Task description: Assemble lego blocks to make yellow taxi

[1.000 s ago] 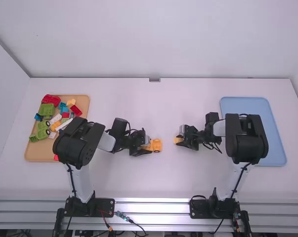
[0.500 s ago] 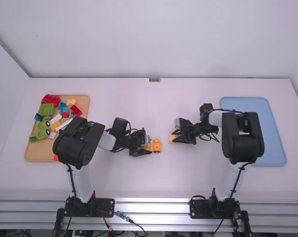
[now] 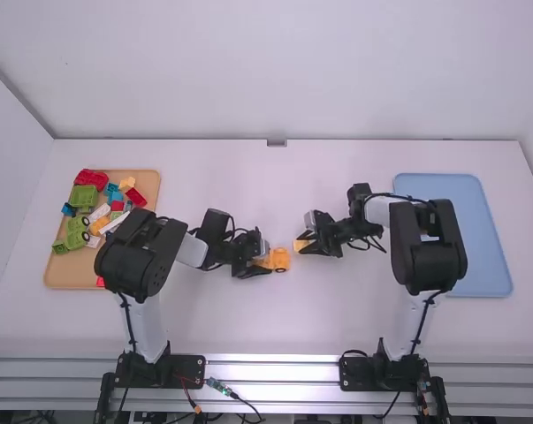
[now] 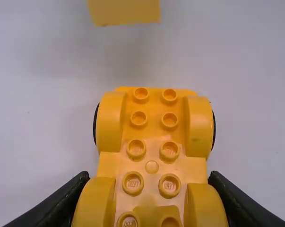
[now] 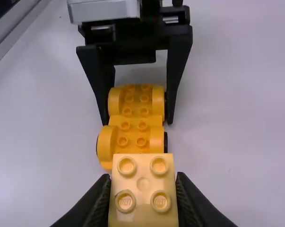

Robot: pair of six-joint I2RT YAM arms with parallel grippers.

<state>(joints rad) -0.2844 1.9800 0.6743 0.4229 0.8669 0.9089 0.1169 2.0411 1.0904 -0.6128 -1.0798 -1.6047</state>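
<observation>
Right claw shifted closer, gripping yellow block, left claw gripping wheeled yellow base, lettered studs

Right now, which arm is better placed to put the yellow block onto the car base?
Probably the right. Its fingers grip the yellow block, studs up, near the yellow car base. The left arm's fingers clasp that base by its sides, so that arm seems better suited to steadying.
</observation>
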